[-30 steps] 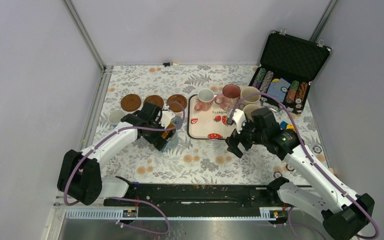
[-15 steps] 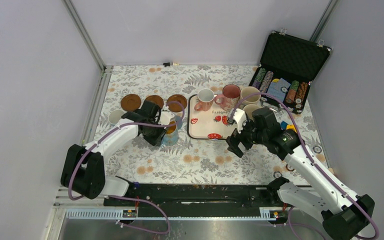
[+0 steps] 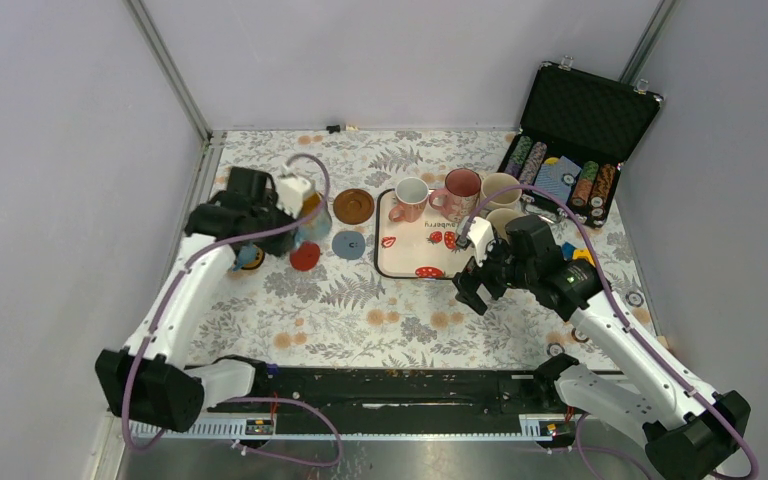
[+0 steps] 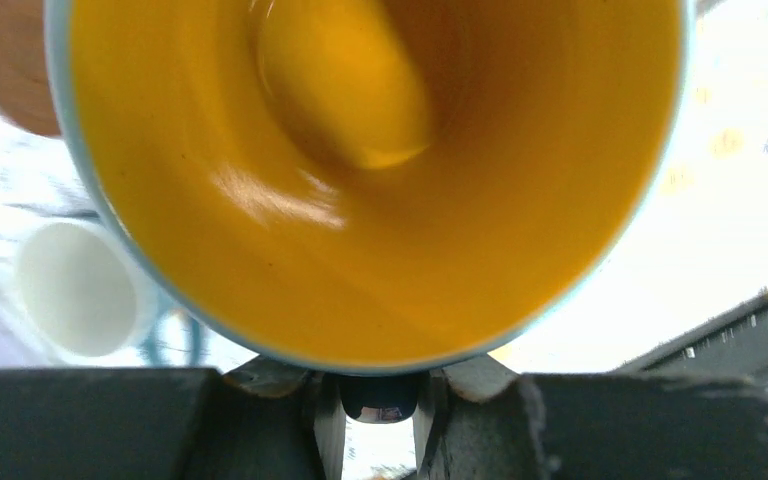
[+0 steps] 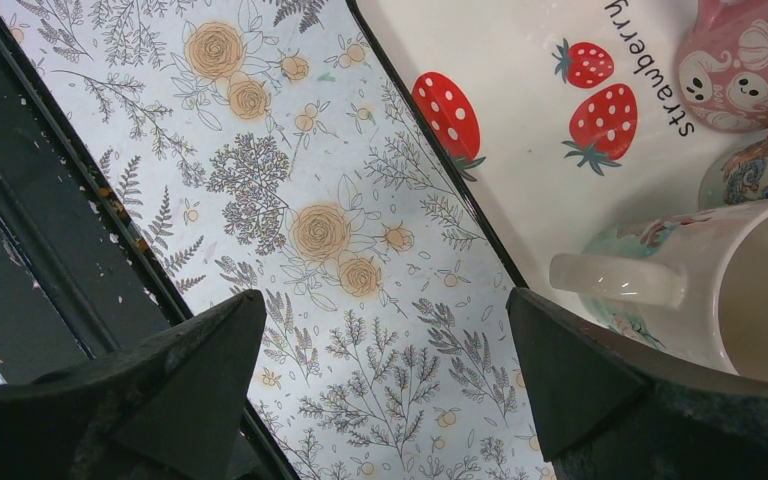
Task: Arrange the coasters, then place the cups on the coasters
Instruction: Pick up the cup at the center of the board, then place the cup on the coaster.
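My left gripper (image 3: 298, 215) is shut on the handle of the blue cup (image 3: 312, 222), held above the table's left side. In the left wrist view the cup's yellow inside (image 4: 370, 170) fills the frame, and the gripper (image 4: 380, 400) pinches the dark handle. A red coaster (image 3: 305, 256) lies in front of the cup, and a grey-blue coaster (image 3: 348, 243) and a brown coaster (image 3: 354, 205) lie to the right of it. My right gripper (image 3: 470, 290) hangs open over the cloth by the tray's front right corner, empty (image 5: 385, 390). A cream cup (image 5: 750, 290) stands just right of it.
The strawberry tray (image 3: 405, 245) holds a white cup with a pink handle (image 3: 411, 195), a pink cup (image 3: 460, 190) and cream cups (image 3: 500, 188). An open poker chip case (image 3: 570, 150) sits at the back right. A white cup (image 4: 75, 290) stands below the held cup.
My left gripper has shut on the blue cup's handle and carried it up and back to the left, uncovering the red and grey-blue coasters. The right arm has stayed still.
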You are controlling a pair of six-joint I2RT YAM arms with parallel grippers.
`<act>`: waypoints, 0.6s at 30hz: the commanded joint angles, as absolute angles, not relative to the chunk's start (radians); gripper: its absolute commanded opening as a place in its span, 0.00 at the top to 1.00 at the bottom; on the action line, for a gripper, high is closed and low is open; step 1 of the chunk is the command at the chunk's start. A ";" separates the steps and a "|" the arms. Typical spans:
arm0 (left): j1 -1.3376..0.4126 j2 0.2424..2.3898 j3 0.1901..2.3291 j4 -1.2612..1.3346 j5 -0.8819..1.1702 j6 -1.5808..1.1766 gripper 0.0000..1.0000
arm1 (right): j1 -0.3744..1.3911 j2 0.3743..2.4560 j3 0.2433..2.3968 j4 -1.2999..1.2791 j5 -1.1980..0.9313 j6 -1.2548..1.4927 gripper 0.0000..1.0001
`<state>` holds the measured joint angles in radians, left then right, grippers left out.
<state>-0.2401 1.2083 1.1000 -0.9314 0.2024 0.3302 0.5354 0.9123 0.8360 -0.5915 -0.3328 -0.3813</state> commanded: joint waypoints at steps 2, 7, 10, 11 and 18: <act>-0.127 1.142 1.381 -0.860 0.171 0.374 1.00 | 0.527 0.899 0.839 -0.568 -0.327 -0.382 0.00; 0.010 1.220 1.480 -0.847 0.158 0.390 1.00 | 0.526 0.890 0.839 -0.565 -0.324 -0.381 0.00; 0.079 1.300 1.495 -0.825 0.123 0.389 1.00 | 0.522 0.882 0.833 -0.564 -0.329 -0.379 0.00; 0.101 1.331 1.502 -0.825 0.125 0.387 1.00 | 0.522 0.879 0.834 -0.562 -0.331 -0.379 0.00; 0.184 1.507 1.515 -0.771 0.131 0.400 1.00 | 0.520 0.890 0.831 -0.555 -0.332 -0.379 0.00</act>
<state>0.1551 1.4971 1.4624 -0.9108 0.1223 0.3794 0.5282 0.8944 0.8326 -0.5869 -0.3317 -0.3809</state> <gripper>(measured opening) 0.239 0.994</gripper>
